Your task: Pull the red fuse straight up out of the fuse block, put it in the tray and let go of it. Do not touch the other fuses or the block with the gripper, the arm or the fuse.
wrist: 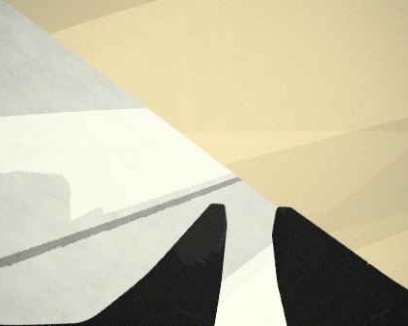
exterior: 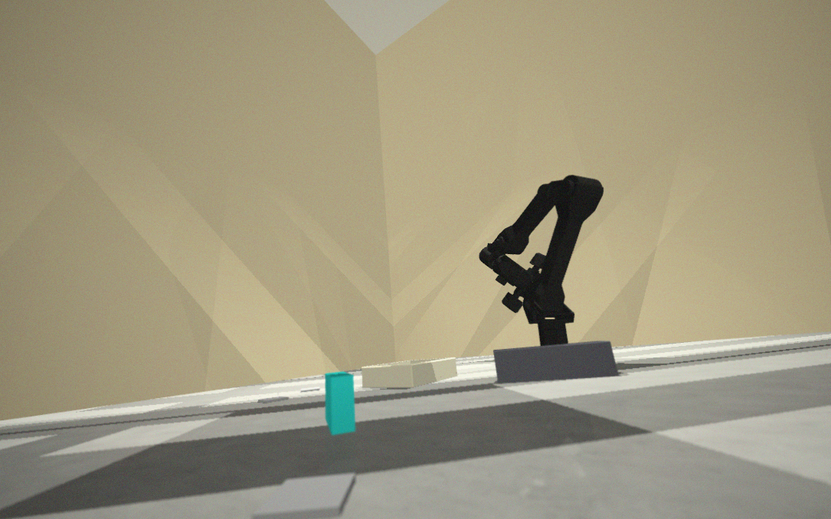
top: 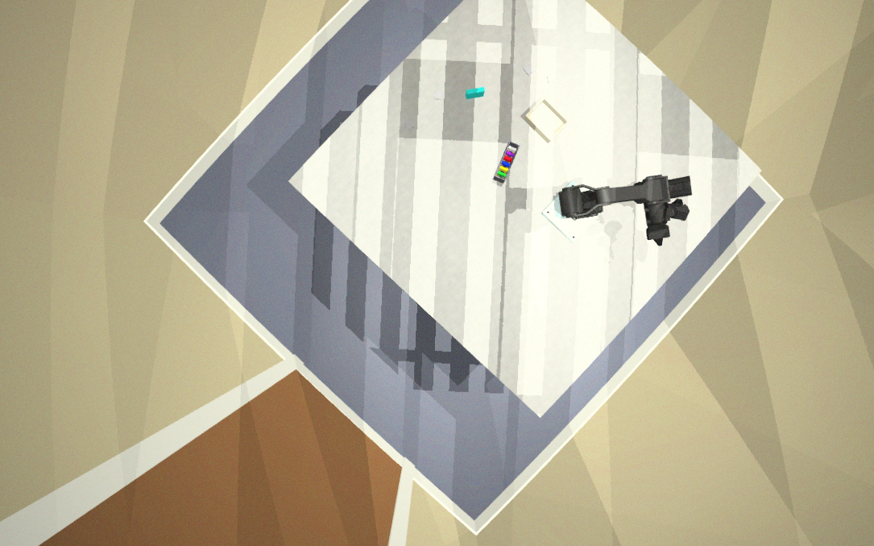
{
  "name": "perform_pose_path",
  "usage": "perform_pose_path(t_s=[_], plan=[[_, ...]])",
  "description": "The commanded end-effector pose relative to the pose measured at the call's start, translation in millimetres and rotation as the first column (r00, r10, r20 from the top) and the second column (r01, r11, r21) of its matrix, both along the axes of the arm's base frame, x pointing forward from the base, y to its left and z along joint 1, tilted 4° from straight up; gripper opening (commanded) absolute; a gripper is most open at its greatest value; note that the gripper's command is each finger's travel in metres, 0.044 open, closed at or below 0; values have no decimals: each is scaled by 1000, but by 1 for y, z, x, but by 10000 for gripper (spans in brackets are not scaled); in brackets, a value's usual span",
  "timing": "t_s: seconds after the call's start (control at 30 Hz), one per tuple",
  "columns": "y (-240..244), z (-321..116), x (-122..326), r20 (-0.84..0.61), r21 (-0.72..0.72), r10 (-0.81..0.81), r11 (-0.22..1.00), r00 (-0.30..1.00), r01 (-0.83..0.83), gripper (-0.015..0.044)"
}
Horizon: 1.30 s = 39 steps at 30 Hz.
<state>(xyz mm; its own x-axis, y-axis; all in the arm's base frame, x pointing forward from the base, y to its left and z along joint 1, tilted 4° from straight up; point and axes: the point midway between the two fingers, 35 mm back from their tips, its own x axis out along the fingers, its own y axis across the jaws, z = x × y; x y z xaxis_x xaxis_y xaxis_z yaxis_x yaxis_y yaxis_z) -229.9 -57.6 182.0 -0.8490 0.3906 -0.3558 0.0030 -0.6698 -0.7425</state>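
Note:
The red fuse [top: 507, 159] stands in the fuse block between a purple and a blue fuse. The dark fuse block [top: 499, 179] [exterior: 554, 363] holds several fuses in a row; in the exterior view only its plain side shows and the fuses are hidden. The pale cream tray [top: 545, 120] [exterior: 387, 376] lies beside the block and is empty. My gripper [wrist: 248, 219] [top: 658, 241] is partly open, with a narrow gap and nothing between its fingertips. It is raised on the far side of the arm's base, well away from the block and the tray.
A teal block [top: 474, 93] [exterior: 339, 403] stands beyond the tray and the fuse block. Thin flat pale pieces [top: 528, 70] [exterior: 273, 399] lie near it. The arm's pale base plate [top: 565, 227] lies between the fuse block and the gripper. The table edge shows in the wrist view.

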Motion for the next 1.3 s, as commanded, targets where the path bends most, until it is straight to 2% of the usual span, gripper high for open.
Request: perform_pose_path(t_s=[0.0, 0.13, 0.3, 0.43, 0.6, 0.83, 1.07, 1.27], plan=[[-59, -8, 13, 103, -1, 250, 968, 963, -251, 74], [-116, -16, 44, 205, -10, 481, 872, 852, -490, 74], [-174, -27, 103, 330, -34, 703, 676, 630, -736, 74], [-205, -36, 163, 424, -62, 808, 475, 408, -878, 74], [-220, -47, 245, 520, -109, 846, 205, 120, -973, 74], [-197, -60, 360, 628, -186, 741, -156, -240, -970, 74], [-133, -73, 451, 724, -257, 506, -433, -469, -864, 74], [-49, -84, 509, 798, -329, 197, -649, -569, -686, 74]])
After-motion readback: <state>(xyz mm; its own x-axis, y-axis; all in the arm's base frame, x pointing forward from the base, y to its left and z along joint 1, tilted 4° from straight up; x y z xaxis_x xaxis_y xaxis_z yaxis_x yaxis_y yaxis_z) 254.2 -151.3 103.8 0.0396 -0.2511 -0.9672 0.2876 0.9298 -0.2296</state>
